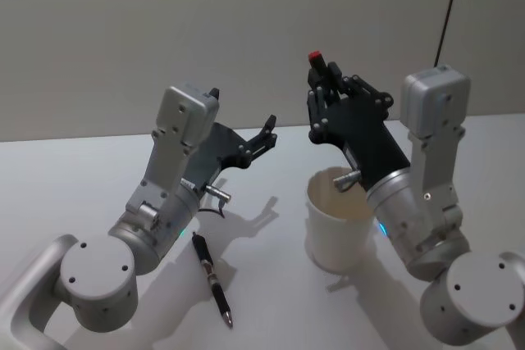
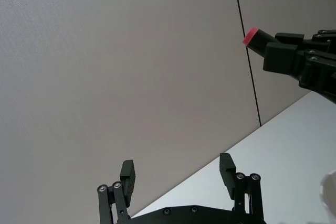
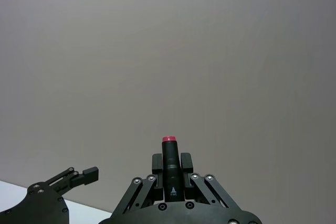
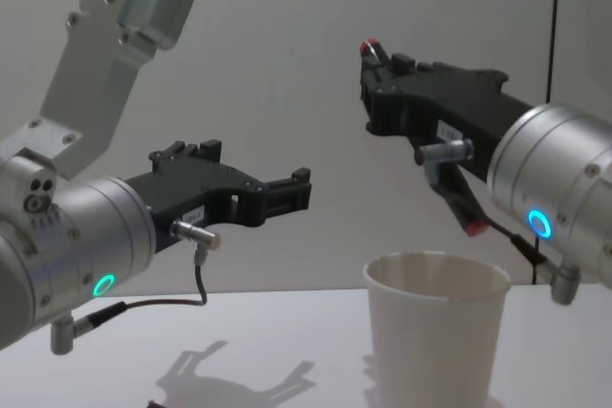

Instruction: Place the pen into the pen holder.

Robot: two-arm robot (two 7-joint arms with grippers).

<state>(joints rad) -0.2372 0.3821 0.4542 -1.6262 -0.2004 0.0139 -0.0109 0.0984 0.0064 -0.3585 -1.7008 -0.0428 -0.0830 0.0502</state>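
Note:
My right gripper (image 1: 322, 79) is shut on a black pen (image 1: 315, 58) with a red end, held high and tilted above the pen holder (image 1: 336, 223), a white paper cup. From the chest the pen's upper end (image 4: 368, 49) sticks out past the fingers (image 4: 382, 78), and its lower end hangs just over the cup's rim (image 4: 435, 279). The right wrist view has this pen (image 3: 169, 166) between the fingers. A second black pen (image 1: 212, 278) lies flat on the table left of the cup. Above it, off the table, my left gripper (image 1: 264, 131) hangs open and empty.
The white table (image 1: 82, 178) runs back to a plain grey wall. A dark vertical seam (image 2: 247, 51) crosses the wall behind the right arm. Both arm bases (image 1: 94, 280) sit at the near edge.

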